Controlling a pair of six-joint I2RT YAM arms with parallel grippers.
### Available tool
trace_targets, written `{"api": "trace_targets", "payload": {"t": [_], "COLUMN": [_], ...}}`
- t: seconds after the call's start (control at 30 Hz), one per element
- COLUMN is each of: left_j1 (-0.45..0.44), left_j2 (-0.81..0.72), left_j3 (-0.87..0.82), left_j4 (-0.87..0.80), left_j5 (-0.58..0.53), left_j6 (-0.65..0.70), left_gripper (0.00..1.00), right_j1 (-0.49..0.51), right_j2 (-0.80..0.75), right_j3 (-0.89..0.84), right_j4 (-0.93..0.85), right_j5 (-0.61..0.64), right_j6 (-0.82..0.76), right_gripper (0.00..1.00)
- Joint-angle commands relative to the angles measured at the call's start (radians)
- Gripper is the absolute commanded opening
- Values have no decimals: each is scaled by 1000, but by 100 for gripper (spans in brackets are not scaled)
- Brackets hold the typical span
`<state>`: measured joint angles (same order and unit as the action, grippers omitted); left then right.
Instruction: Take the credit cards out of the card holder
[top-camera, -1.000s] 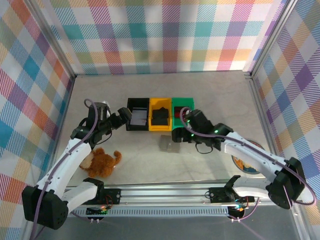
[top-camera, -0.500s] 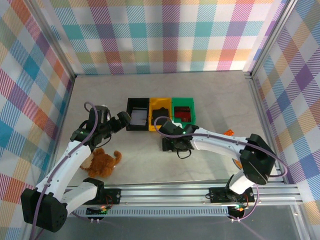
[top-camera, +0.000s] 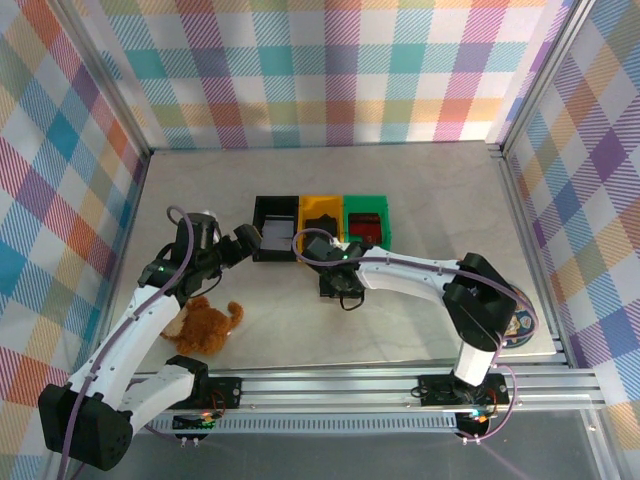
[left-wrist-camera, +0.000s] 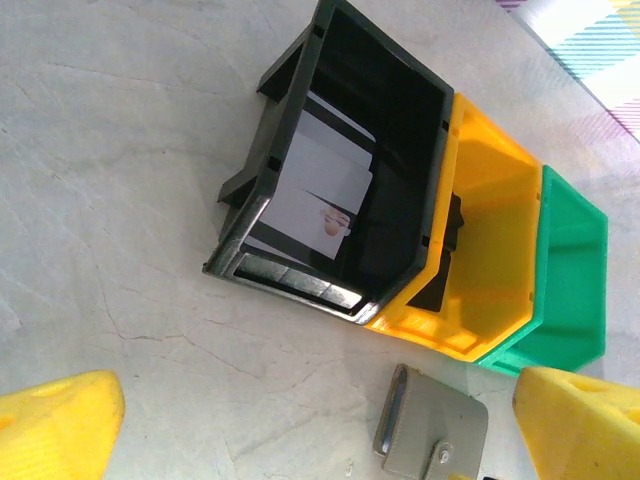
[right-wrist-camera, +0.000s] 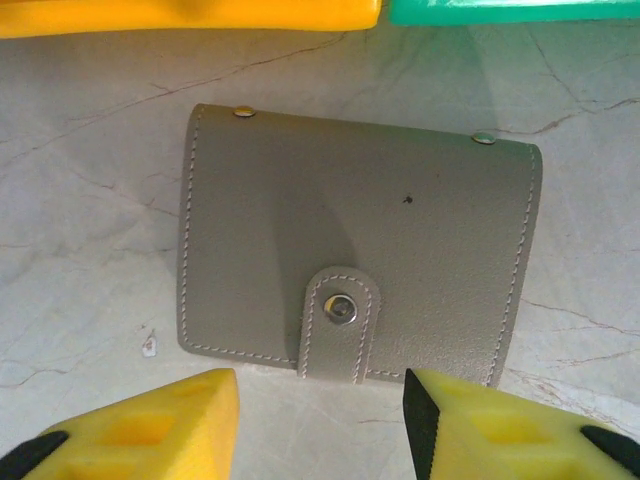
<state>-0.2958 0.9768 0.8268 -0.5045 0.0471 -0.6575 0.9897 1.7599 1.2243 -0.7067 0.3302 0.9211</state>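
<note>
From above, the left gripper (top-camera: 243, 243) sits beside the black bin (top-camera: 275, 228). The right gripper (top-camera: 335, 285) hangs low in front of the yellow bin (top-camera: 320, 228) and green bin (top-camera: 367, 220). A furry brown plush toy (top-camera: 205, 322) lies near the left arm.

The left wrist view adds the inside of the black bin, where pale flat cards (left-wrist-camera: 322, 185) lie. The card holder (left-wrist-camera: 435, 435) lies on the marbled table (left-wrist-camera: 120, 180) just before the yellow bin. The left gripper's yellow fingers (left-wrist-camera: 60, 425) stand wide apart.

The right wrist view shows the holder folded shut, of stitched grey leather with its rounded tab (right-wrist-camera: 340, 322) snapped down. The yellow fingers (right-wrist-camera: 130, 425) are apart, clamping nothing.
</note>
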Motion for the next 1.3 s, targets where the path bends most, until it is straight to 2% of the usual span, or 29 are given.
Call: {"api": "trace_targets", "payload": {"t": [0.0, 0.43, 0.6, 0.83, 1.27], "left_j1": [-12, -19, -25, -34, -54], "left_j2": [-15, -10, -4, 5, 20], "left_j3": [0, -8, -12, -20, -20], "left_j4": [-33, -17, -12, -5, 6], "left_j5": [3, 5, 8, 7, 7], "left_j6": [21, 21, 18, 15, 6], "left_gripper": [100, 100, 100, 100, 100], "right_j1": [8, 5, 1, -8, -31], "right_j2": [21, 84, 102, 113, 109], "right_j3": [23, 55, 45, 35, -20], "right_j4": [-42, -40, -32, -18, 28], "right_j5": [26, 29, 24, 26, -16], "right_j6": [33, 18, 17, 15, 4], "right_gripper": [48, 48, 43, 43, 25]}}
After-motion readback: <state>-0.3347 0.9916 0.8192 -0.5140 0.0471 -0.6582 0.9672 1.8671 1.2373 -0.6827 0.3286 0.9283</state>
